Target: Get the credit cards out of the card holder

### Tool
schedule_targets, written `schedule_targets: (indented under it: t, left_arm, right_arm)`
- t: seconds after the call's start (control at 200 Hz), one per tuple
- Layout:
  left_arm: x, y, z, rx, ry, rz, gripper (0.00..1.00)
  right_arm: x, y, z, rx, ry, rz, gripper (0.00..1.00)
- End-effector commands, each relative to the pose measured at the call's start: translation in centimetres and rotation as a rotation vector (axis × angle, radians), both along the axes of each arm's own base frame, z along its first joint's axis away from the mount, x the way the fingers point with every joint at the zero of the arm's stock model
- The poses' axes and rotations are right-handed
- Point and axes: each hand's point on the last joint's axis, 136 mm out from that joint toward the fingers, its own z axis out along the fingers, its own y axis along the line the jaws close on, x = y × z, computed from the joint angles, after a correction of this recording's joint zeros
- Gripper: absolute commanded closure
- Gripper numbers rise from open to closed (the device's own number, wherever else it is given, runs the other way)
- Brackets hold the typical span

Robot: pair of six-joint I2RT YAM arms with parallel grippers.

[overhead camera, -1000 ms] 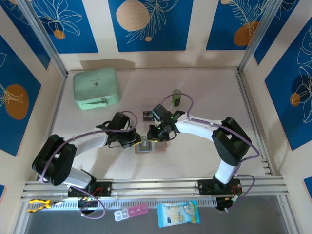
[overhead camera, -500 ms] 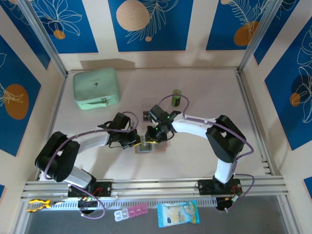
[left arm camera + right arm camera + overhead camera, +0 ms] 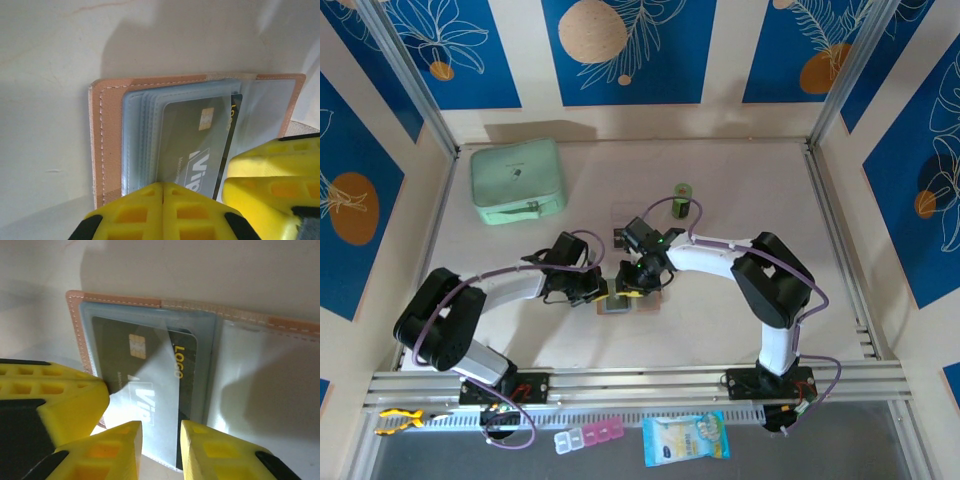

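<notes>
The tan card holder (image 3: pixel 617 305) lies open on the table between both grippers. Its grey clear pockets (image 3: pixel 140 135) hold a dark credit card (image 3: pixel 195 145) with a chip and "Vip" lettering. The card's dark edge with gold "LOGO" (image 3: pixel 181 362) peeks out of the pocket. My left gripper (image 3: pixel 163 189) is shut, its tips at the holder's (image 3: pixel 107 140) near edge. My right gripper (image 3: pixel 161 440) is open, its jaws a little apart over the near end of the card (image 3: pixel 115 337) and its sleeve.
A mint-green zip case (image 3: pixel 517 180) sits at the back left and a green cylinder (image 3: pixel 682 200) behind the right arm. A small dark flat rectangle (image 3: pixel 620 238) lies just behind the grippers. Metal rails (image 3: pixel 640 380) run along the near edge.
The right gripper has lowered slightly over the holder and its jaws have parted a little. The left gripper's jaws have closed fully.
</notes>
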Motion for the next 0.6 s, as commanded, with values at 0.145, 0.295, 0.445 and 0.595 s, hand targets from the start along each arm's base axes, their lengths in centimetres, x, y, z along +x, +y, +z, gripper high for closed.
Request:
schedule_targets:
  t: [0.145, 0.295, 0.445, 0.595]
  left_arm:
    - [-0.6, 1.0, -0.9, 0.041, 0.026, -0.002, 0.98]
    - [-0.5, 0.9, -0.9, 0.039, 0.024, -0.002, 0.98]
    - [-0.5, 0.9, -0.8, 0.038, 0.024, 0.000, 0.98]
    - [-0.5, 0.9, -0.5, 0.036, 0.017, 0.000, 0.97]
  right_arm:
    - [0.1, 0.9, -0.2, 0.022, 0.019, 0.010, 0.73]
    - [0.1, 1.0, -0.3, 0.028, 0.022, 0.011, 0.75]
    - [0.2, 0.9, -0.6, 0.027, 0.028, 0.009, 0.76]
    - [0.1, 0.4, -1.0, 0.005, 0.034, 0.002, 0.75]
